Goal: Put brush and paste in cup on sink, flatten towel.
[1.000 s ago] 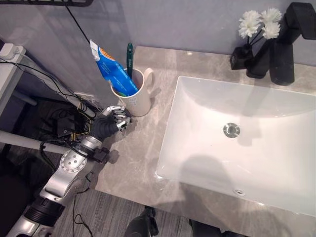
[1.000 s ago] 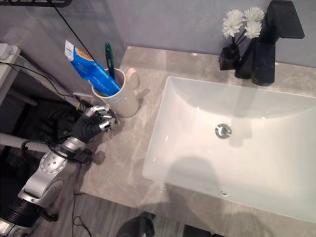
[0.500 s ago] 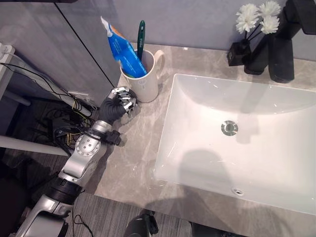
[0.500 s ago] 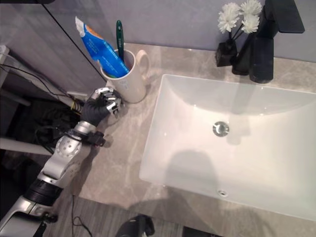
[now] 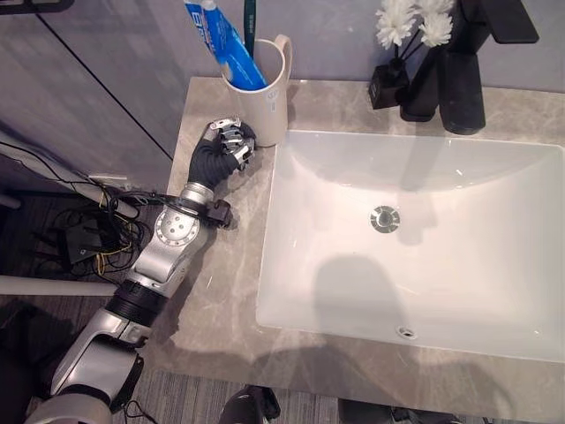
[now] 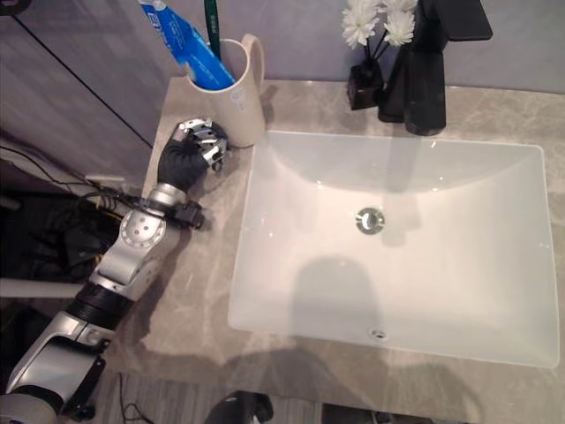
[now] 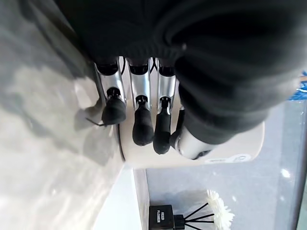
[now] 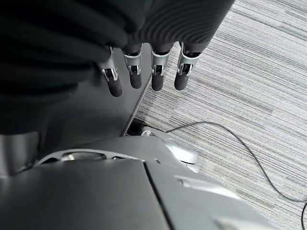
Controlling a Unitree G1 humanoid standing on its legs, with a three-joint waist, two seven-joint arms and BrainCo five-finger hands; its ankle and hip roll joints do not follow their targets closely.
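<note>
The cup (image 5: pixel 262 87), brush (image 5: pixel 250 19) and paste (image 5: pixel 221 42) inside, is now set further back on the table (image 5: pixel 221 256); the left hand (image 5: pixel 228 146) is seen beside it, fingers (image 7: pixel 143 125) curled on nothing; the towel is judged outstanding.

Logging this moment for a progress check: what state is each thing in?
Cup: upright on the counter, beside the sink.
Toothpaste: standing in the cup, leaning.
Toothbrush: standing in the cup.
Left hand: fingers curled, empty, by the cup's base.
Right hand: relaxed, empty.
Sink: empty.
</note>
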